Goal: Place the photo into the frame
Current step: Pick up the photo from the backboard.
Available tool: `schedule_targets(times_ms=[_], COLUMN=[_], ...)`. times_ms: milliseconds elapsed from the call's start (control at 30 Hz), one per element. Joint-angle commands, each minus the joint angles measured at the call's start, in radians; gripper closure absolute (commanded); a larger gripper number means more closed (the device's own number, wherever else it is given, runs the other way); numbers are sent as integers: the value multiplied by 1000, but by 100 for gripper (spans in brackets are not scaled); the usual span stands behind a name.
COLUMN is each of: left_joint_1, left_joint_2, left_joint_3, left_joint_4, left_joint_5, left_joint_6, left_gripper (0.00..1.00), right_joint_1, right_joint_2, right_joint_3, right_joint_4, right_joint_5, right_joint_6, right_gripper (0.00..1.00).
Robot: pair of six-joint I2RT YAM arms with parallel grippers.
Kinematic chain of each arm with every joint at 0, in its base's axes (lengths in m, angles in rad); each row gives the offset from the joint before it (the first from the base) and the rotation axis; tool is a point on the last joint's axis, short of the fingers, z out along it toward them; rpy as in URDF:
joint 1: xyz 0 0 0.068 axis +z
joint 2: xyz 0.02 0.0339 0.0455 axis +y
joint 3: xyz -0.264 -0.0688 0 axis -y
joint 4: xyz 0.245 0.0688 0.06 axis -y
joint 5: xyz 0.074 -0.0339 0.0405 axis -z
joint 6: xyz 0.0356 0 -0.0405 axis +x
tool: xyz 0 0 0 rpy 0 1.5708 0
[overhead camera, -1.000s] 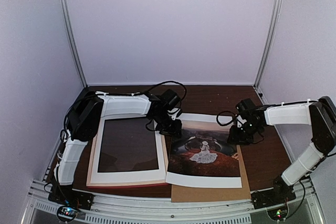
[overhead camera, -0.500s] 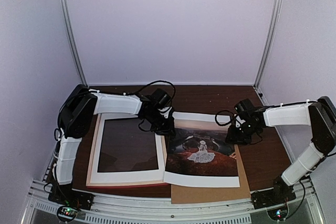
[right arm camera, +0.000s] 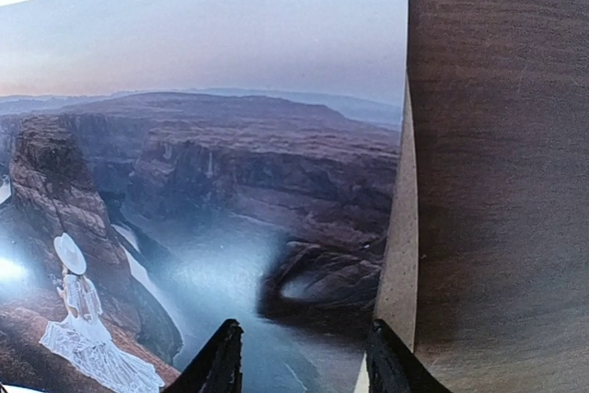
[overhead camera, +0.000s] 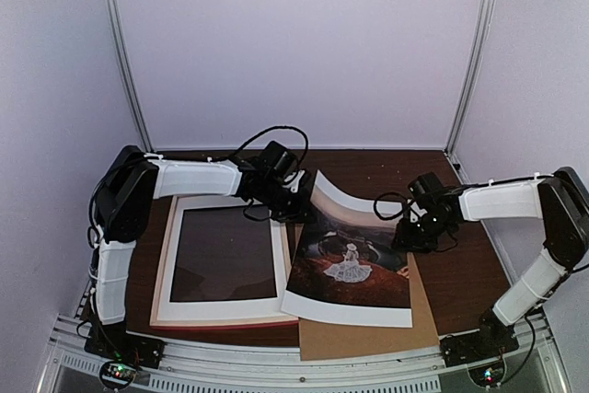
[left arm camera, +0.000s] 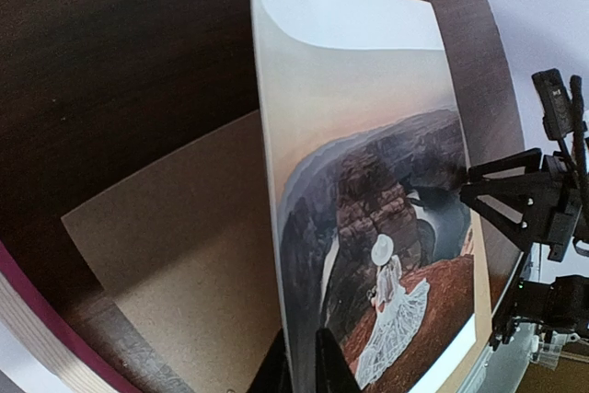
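Observation:
The photo, a dark canyon print with a white-dressed figure, lies partly on a brown backing board. Its far left edge is lifted and curled. My left gripper is shut on that edge. In the left wrist view both fingers pinch the photo at my left gripper. The frame lies flat left of the photo, its pink moulding along the near side. My right gripper hovers open over the photo's right edge. In the right wrist view my right gripper straddles the photo with the print showing between the fingers.
A white window mat sits inside the frame around a dark pane. The backing board shows bare under the raised photo edge. Dark wood table extends to the right. Pale walls and metal posts enclose the back and sides.
My left gripper closed on the photo's left edge and raised it, so that side now curls up off the board. The right gripper barely moved.

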Motion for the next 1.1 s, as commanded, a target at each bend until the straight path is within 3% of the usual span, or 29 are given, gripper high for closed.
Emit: schedule_targets(times_ms=[0,67,467,667,1067], left_joint_1=[12,14,56,96,115], left_joint_2=[-25,-26,-108,-205,-316], left_joint_3=[-7,2,-1,-89,-173], left_joint_4=[44,25,-2,142,335], left_joint_5=[35,24,15,55,-37], left_joint_6=[-8,1,0,-110,-282], left_gripper=[93,100,100,100,100], right_joint_1=[13,13,71,172,390], right_joint_2=[66,66,-22,-25,94], right_joint_3=[-16,-2,240,405,681], right_joint_4=[-13,-23,-188,-214,-156], right_joint_5=[-40,-40,29,61,105], right_joint_6=[-10,-16,-116,-101,-82], right_gripper=[54,53,42,36,24])
